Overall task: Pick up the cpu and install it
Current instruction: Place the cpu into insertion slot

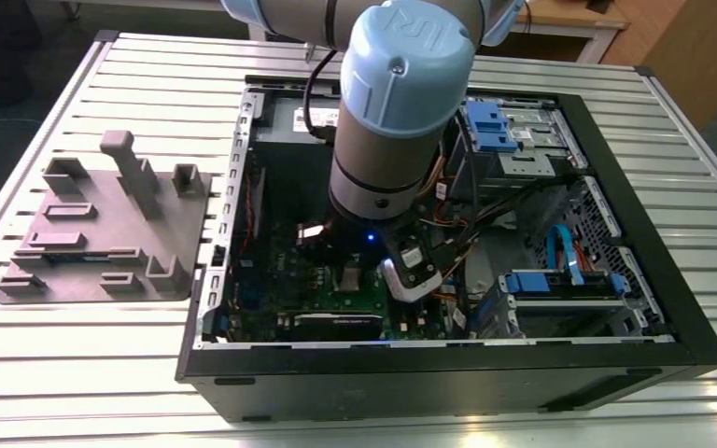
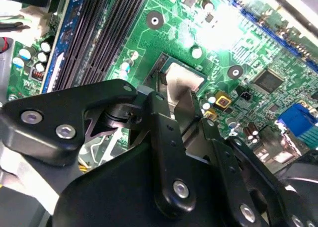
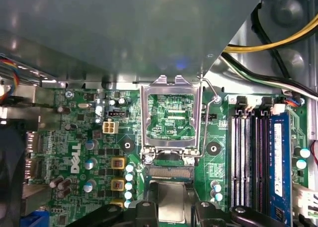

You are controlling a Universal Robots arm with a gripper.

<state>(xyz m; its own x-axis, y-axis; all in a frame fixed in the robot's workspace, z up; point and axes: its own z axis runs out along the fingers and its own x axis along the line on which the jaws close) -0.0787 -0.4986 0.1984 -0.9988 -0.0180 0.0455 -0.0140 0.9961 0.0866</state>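
Bright glare on motherboard (image 2: 213,48), shadowed case (image 1: 458,369) interior, even room light

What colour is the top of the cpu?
The cpu top is silver-grey; clearest in the second wrist view.

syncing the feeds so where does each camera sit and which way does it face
exterior view: off the arm, above the slatted table, looking down into the open computer case; the arm reaches in.
first wrist view: on the arm, facing the motherboard and open socket frame; gripper shows at the cpu.
second wrist view: on the arm, looking past the gripper onto the cpu.
shared: both wrist views show gripper, cpu and memory slots.
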